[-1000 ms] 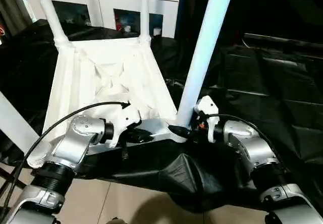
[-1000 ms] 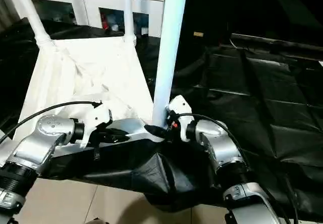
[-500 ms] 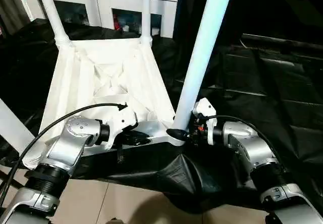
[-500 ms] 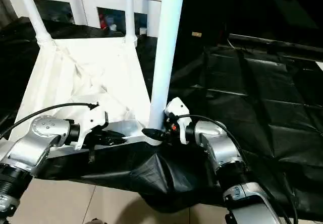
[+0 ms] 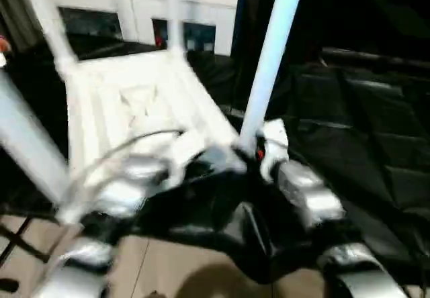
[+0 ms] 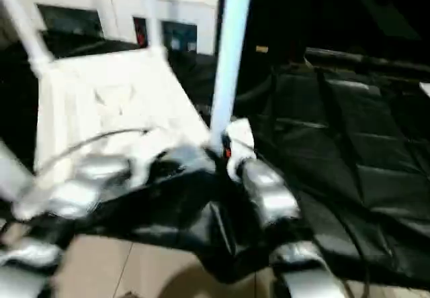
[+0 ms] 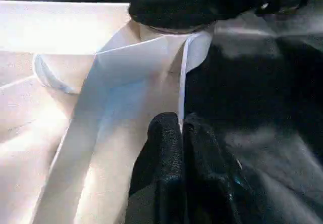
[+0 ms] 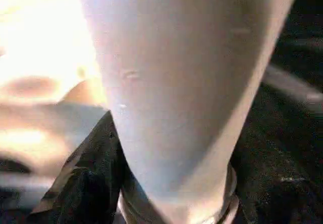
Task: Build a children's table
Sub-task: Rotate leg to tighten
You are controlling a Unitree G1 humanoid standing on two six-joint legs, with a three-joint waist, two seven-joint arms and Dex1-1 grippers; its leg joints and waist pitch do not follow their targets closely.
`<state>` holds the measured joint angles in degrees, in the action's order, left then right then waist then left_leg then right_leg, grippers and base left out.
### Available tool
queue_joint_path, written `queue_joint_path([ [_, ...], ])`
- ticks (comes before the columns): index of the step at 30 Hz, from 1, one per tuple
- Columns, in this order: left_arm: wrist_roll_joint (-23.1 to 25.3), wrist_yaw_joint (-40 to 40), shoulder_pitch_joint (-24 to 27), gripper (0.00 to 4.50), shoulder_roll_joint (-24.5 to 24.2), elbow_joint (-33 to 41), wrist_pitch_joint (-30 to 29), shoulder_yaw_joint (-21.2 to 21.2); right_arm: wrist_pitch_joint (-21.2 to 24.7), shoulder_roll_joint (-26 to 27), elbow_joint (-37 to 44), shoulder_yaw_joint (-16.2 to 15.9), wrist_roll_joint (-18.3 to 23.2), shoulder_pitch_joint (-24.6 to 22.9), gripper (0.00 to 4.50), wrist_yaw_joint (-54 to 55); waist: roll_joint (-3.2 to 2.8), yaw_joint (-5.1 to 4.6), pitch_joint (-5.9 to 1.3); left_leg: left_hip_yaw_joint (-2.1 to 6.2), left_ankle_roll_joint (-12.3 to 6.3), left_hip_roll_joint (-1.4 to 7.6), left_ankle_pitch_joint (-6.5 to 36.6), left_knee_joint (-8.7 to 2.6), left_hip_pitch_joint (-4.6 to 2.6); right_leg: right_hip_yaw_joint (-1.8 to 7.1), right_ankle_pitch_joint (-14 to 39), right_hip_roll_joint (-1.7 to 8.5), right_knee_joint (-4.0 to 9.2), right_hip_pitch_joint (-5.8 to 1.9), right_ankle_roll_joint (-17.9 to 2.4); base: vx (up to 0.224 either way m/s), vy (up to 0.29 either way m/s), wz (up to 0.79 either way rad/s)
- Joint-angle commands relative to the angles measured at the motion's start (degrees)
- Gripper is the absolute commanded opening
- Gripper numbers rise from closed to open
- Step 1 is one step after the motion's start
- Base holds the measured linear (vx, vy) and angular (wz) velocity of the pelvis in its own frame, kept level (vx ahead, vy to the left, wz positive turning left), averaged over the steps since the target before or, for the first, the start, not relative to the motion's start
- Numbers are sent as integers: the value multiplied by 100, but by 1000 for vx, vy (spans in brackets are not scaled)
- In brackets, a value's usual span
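Table: white children's table (image 5: 127,103) lies upside down on black sheeting (image 5: 363,123), ribbed underside up, legs rising from corner sockets.
Near leg: tube leg (image 5: 269,56) stands upright by right gripper (image 5: 247,156).
Left wrist view: left gripper (image 7: 180,129) clenched, fingertips at the top's edge.
Right wrist view: leg base in its socket; jaws' state cannot tell.

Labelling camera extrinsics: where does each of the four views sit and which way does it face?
Left eye view: on the head, facing forward and down at the upturned white plastic table top; both silver forearms show.
Right eye view: same scene from slightly aside; near-right white tapered tube leg.
Left wrist view: along the left tool, black fingers together at the top's thin edge.
Right wrist view: close against that leg's base.
Shared: the leg and its corner socket show in every view but the left wrist view.
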<state>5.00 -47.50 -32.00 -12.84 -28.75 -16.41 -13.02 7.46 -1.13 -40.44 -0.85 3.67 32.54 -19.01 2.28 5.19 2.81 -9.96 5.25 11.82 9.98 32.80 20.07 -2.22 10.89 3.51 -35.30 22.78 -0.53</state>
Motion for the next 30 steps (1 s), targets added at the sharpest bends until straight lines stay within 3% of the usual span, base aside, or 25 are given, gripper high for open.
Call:
queue_joint_path([
  [1, -98, 535, -118, 0, 422, -121, 4, -142, 122, 401, -116, -560, -296, -9, 257, -116, 30, -12, -333, 8, 79, 96, 1241, -364, -29, 228, 1664, 395, 472, -226, -820, 0, 0, 0],
  [2, -75, 571, -142, 0, 492, -147, 6, -185, 99, 457, -95, -612, -297, -11, 257, -190, 62, -7, -333, 1, 13, 95, 1145, -358, -13, 226, 1501, 388, 453, -226, -806, 0, 0, 0],
  [3, -74, 570, -142, 0, 496, -148, 10, -188, 97, 462, -88, -612, -292, -14, 257, -198, 50, -8, -338, 0, -10, 92, 1105, -356, -4, 227, 1437, 390, 450, -233, -809, 0, 0, 0],
  [5, -54, 540, -135, 0, 520, -139, 71, -188, 132, 505, 22, -567, -162, -69, 313, -380, 117, -14, -337, -12, -82, 93, 1020, -350, 6, 222, 1360, 388, 444, -236, -801, 0, 0, 0],
  [8, -83, 332, -57, 0, 429, -15, 151, -147, 230, 422, 161, -538, -55, -134, 344, -661, 107, -9, -328, -8, -119, 100, 1049, -358, 2, 217, 1515, 400, 458, -223, -753, 0, 0, 0],
  [9, -90, 272, -26, 0, 389, 29, 155, -132, 213, 361, 189, -567, -60, -141, 356, -699, 136, -14, -322, -6, -116, 106, 1070, -363, 0, 215, 1562, 396, 461, -219, -725, 0, 0, 0],
  [10, -109, 154, 17, 0, 315, 85, 186, -133, 192, 255, 225, -605, -55, -145, 366, -821, 132, -20, -322, -6, -96, 109, 1109, -369, -4, 215, 1602, 398, 469, -209, -718, 0, 0, 0],
  [11, -166, -93, 102, 0, 172, 197, 220, -159, 157, 18, 330, -694, -63, -159, 372, -1120, 172, -31, -324, -6, -113, 113, 1131, -365, 7, 212, 1590, 398, 466, -221, -718, 0, 0, 0],
  [13, -207, -282, 170, 0, 61, 287, 218, -188, 121, -182, 432, -768, -91, -177, 382, -1373, 171, -30, -326, -6, -154, 117, 1049, -357, 19, 212, 1444, 403, 449, -231, -758, 0, 0, 0],
  [14, -280, -592, 264, 0, -94, 426, 307, -235, 86, -447, 567, -810, -10, -211, 382, -1852, 211, -42, -323, -12, -172, 114, 1020, -352, 32, 211, 1425, 397, 447, -238, -759, 0, 0, 0],
  [18, -489, -1195, 435, 0, -395, 744, 399, -249, -59, -956, 725, -851, 126, -246, 382, -2835, 231, -20, -321, -17, -278, 118, 921, -340, 29, 212, 1327, 403, 432, -235, -836, 0, 0, 0],
  [21, -573, -1468, 495, 0, -557, 882, 336, -232, -172, -1198, 778, -894, 125, -263, 382, -3329, 202, -22, -328, -27, -354, 135, 857, -323, 19, 212, 1046, 387, 400, -225, -976, 0, 0, 0],
  [22, -573, -1599, 511, 0, -657, 871, 403, -239, -195, -1320, 800, -921, 145, -270, 382, -3584, 146, -8, -326, -23, -346, 128, 856, -327, 11, 213, 1004, 384, 395, -228, -1026, 0, 0, 0],
  [23, -572, -1690, 523, 0, -724, 860, 458, -244, -207, -1402, 814, -938, 159, -276, 382, -3757, 182, -27, -335, -27, -332, 121, 842, -323, 29, 211, 957, 375, 388, -245, -1044, 0, 0, 0],
  [24, -569, -1828, 554, 0, -826, 886, 510, -259, -176, -1507, 856, -965, 219, -288, 382, -3959, 180, -21, -333, -22, -337, 127, 859, -327, 19, 208, 959, 376, 394, -239, -1059, 0, 0, 0],
  [25, -586, -1964, 586, 0, -926, 913, 534, -273, -176, -1581, 875, -985, 255, -288, 382, -4109, 77, -25, -344, -21, -319, 127, 922, -321, 3, 211, 839, 366, 400, -236, -1104, 0, 0, 0],
  [27, -610, -2146, 631, 0, -1088, 964, 548, -287, -116, -1642, 945, -977, 358, -302, 382, -4297, 112, -20, -346, -20, -321, 129, 921, -324, 6, 212, 704, 366, 370, -247, -1179, 0, 0, 0],
  [28, -617, -2193, 636, 0, -1133, 964, 562, -286, -78, -1650, 968, -968, 395, -306, 382, -4358, 44, -18, -347, -18, -300, 131, 964, -327, -4, 212, 635, 360, 375, -242, -1222, 0, 0, 0],
  [30, -656, -2334, 632, 0, -1215, 963, 569, -285, -80, -1668, 977, -986, 423, -307, 382, -4469, 24, -23, -356, -11, -247, 134, 1001, -330, -9, 205, 528, 352, 357, -254, -1295, 0, 0, 0],
])
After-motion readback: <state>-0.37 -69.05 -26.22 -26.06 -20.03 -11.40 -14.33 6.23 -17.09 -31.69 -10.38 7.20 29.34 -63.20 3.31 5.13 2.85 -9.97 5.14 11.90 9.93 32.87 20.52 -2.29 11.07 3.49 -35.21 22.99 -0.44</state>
